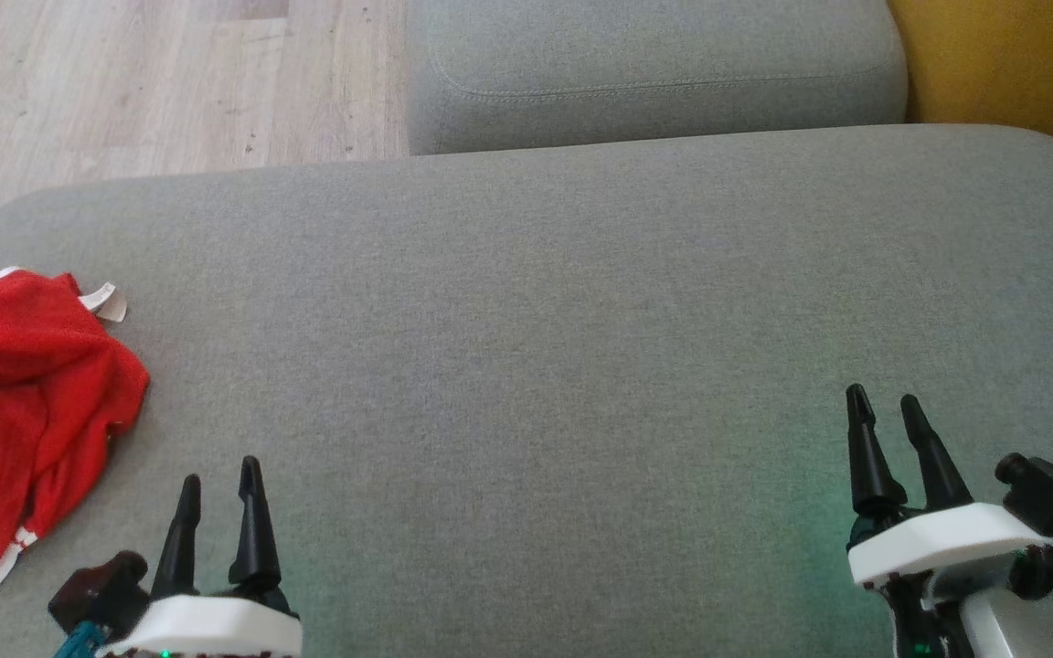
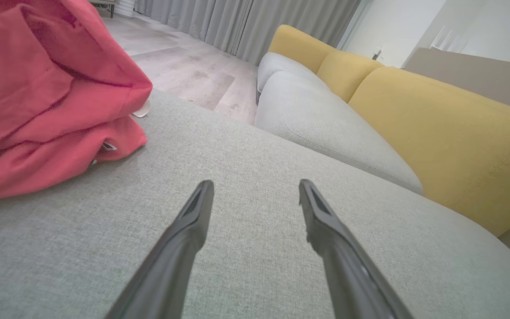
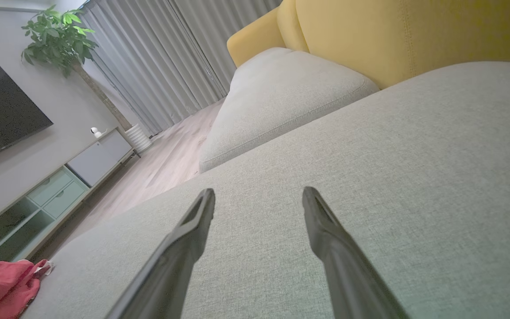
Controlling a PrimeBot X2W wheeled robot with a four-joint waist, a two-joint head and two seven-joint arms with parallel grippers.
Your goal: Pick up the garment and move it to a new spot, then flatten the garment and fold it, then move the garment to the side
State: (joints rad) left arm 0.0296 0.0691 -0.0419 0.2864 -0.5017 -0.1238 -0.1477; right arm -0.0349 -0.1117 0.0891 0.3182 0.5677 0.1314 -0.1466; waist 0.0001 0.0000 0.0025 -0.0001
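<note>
A crumpled red garment (image 1: 28,402) is lying at the left edge of the grey sofa seat (image 1: 581,320), while the left gripper (image 1: 220,471) and the right gripper (image 1: 882,396) are hovering empty, jaws spread, seemingly readying a pickup.

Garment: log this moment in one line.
garment: crumpled, left end of sofa seat | left gripper: open, empty | right gripper: open, empty

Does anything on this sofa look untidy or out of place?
Yes: the red garment lies crumpled in a heap at the left edge of the grey seat cushion, a white label sticking out. Nothing looks damaged.
</note>
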